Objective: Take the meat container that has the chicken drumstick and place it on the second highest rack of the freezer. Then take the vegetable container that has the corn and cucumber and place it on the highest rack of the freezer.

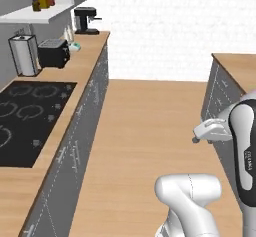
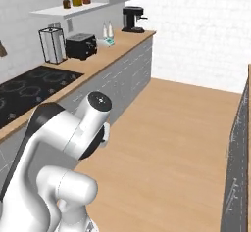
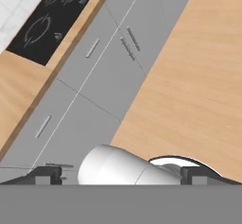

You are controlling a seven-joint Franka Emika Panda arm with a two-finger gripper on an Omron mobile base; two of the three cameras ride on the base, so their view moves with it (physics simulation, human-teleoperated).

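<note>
My gripper (image 3: pixel 123 175) is open, its two dark fingertips (image 3: pixel 47 175) standing wide apart with nothing between them. It looks down on grey cabinet fronts (image 3: pixel 104 76) and the wooden floor (image 3: pixel 189 76). From the left base view the white hand (image 1: pixel 207 131) hangs in front of the right-hand cabinets, with the arm folded close to the base. The meat container, the chicken drumstick, the vegetable container, the corn, the cucumber and the freezer with its racks are out of view.
A long wooden counter (image 1: pixel 82 66) runs along the left with a black cooktop (image 1: pixel 25 116), a toaster (image 1: pixel 53 52) and a coffee machine (image 1: pixel 86 20). A second counter (image 1: pixel 240 66) stands at the right. Wooden floor (image 1: pixel 145 131) lies between them.
</note>
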